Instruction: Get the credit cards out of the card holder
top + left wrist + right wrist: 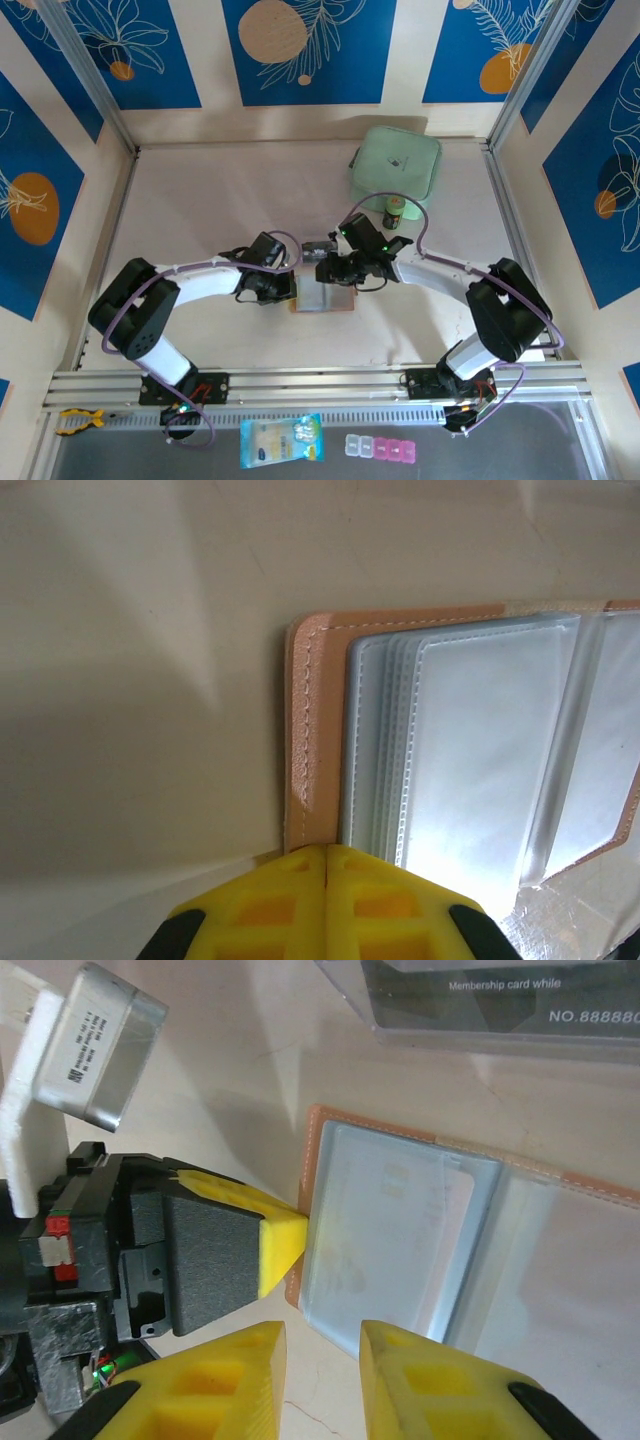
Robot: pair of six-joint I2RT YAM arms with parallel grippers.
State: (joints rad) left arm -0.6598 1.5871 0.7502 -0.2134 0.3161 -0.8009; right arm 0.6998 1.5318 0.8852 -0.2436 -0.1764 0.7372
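The salmon-tan, leather-like bifold card holder (325, 300) is laid open on the pale table (200, 200) between the two arms, with its clear sleeves turned up. Its stitched edge is touched by the left gripper (326, 880), whose yellow fingers are pressed together. The right gripper (322, 1380) is held over the holder's far edge with fingers apart. A pale card (400, 1220) is seen inside a sleeve. A dark grey card with pale lettering (490, 995) is lying just beyond the holder.

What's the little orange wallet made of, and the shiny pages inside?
The card holder looks like leather or fake leather outside: matte tan with a stitched edge. Its sleeves look like thin clear plastic, glossy and catching light.
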